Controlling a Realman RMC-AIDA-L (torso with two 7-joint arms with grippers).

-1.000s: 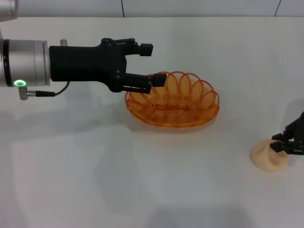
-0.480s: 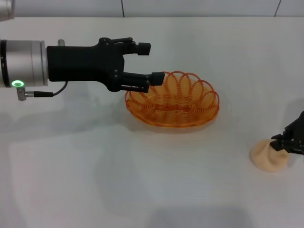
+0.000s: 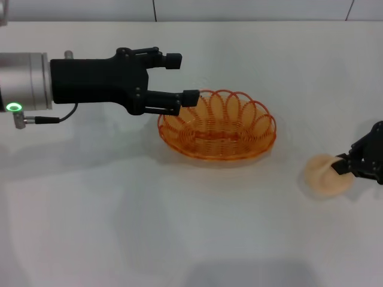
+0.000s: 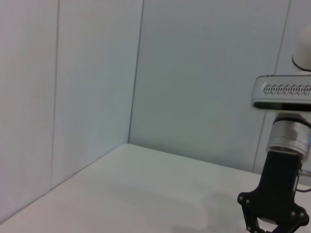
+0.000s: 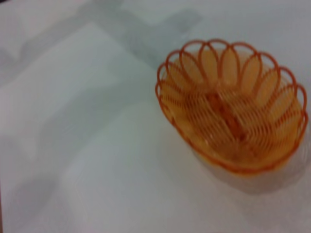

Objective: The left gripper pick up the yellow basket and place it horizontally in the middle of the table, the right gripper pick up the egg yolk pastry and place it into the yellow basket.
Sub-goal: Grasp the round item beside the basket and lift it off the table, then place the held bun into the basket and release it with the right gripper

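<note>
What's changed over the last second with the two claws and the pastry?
The right claw, shut on the egg yolk pastry, has just lifted it slightly, to the right of the yellow basket. The left claw, open, has backed away to the robot's left, its lower finger now well above the basket's rim. The basket has not moved on the table.

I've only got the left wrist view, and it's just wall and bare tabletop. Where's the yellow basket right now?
Observer: In the head view, the yellow basket sits upright and empty near the middle of the table.
Operator: And my left gripper?
Observer: The left gripper is open, well above the basket's left rim. Its lower finger overlaps the rim in that view, but it isn't closed on it.
Operator: What about the pastry?
Observer: The right gripper is shut on the egg yolk pastry, to the right of the basket and apart from it.
</note>
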